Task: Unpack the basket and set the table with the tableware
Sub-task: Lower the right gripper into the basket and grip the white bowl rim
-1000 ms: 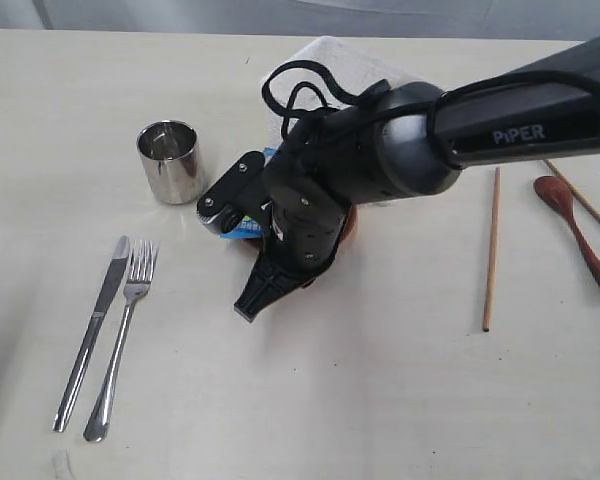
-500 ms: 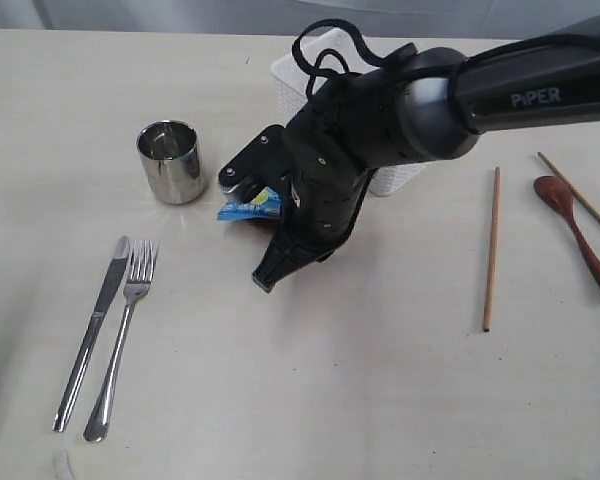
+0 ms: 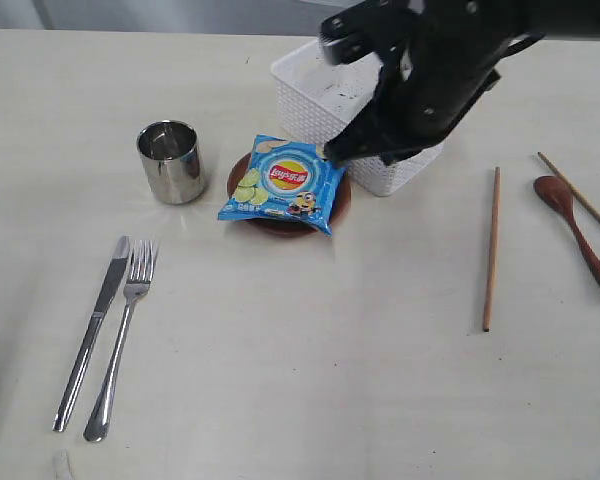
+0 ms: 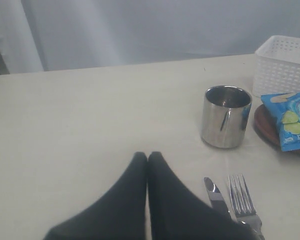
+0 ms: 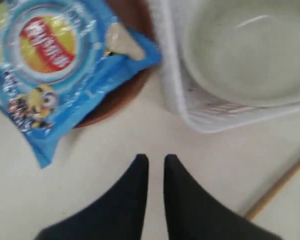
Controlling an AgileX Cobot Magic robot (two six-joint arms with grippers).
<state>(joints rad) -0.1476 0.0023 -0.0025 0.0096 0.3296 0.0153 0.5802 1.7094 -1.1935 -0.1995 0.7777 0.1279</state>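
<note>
The white basket stands at the back of the table, and in the right wrist view it holds the white bowl. My right gripper hangs over the basket's near-left corner; its jaws stand slightly open and hold nothing. The brown plate lies left of the basket under a blue chip bag. Left of that are the steel cup, the knife and the fork. My left gripper is shut and empty, well above the table near the knife.
On the right lie one chopstick, a second chopstick and the wooden spoon. The right arm hides the basket's right half. The table's far edge runs behind the basket.
My right arm has risen and swung back to the right, from over the plate to above the basket. The chip bag and plate are now uncovered.
</note>
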